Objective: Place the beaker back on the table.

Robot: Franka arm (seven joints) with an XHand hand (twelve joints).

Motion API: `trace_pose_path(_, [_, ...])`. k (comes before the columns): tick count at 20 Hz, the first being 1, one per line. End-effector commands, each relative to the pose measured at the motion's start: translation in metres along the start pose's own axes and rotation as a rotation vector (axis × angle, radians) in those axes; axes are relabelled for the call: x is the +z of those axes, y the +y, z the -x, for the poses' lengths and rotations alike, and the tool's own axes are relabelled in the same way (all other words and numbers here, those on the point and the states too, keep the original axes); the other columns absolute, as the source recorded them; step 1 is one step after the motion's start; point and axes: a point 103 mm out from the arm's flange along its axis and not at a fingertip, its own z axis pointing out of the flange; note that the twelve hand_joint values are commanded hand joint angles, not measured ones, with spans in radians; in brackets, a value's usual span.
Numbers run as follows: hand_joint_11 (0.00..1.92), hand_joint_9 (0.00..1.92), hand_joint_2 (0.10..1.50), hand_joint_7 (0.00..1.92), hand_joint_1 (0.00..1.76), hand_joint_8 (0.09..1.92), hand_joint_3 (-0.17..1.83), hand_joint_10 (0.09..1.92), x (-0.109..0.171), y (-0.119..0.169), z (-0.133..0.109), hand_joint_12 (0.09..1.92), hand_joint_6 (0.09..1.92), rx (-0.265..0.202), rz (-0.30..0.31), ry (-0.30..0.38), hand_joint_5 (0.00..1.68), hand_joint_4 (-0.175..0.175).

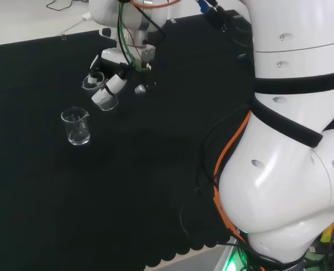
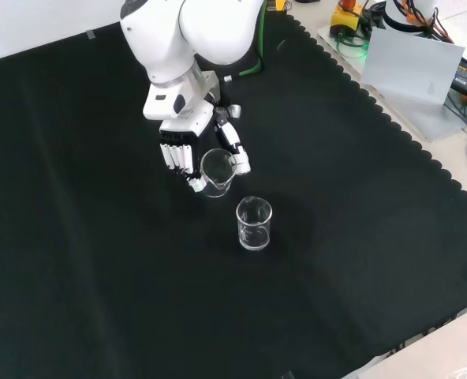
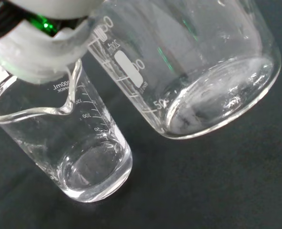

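My hand is shut on a clear glass beaker, with fingers on one side and the thumb on the other. The beaker hangs tilted a little above the black cloth. In the head view the hand holds this beaker at the upper left. A second clear beaker with a spout stands upright on the cloth, just in front of the held one in the front view and to its lower left in the head view. The wrist view shows the held beaker close, its base tipped, beside the standing beaker.
Black cloth spreads around both beakers. Its scalloped edge runs along the right of the front view, with a grey panel and cables beyond. The arm's white links stand at the right of the head view.
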Motion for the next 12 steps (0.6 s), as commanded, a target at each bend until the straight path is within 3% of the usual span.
trace_pose_path(1, [1.21,1.32,0.62,1.43,1.14,0.85,0.87,0.85,0.012,0.01,0.01,0.83,1.02,-0.019,0.078,0.064,1.13,0.004])
trace_pose_path(5, [1.23,1.31,0.62,1.44,1.14,0.8,0.85,0.81,0.019,0.012,0.016,0.83,0.97,-0.01,0.14,0.098,1.16,0.011])
trace_pose_path(12, [1.25,1.32,0.61,1.46,1.15,0.74,0.82,0.75,0.029,0.019,0.022,0.81,0.9,-0.008,0.153,0.09,1.19,0.012])
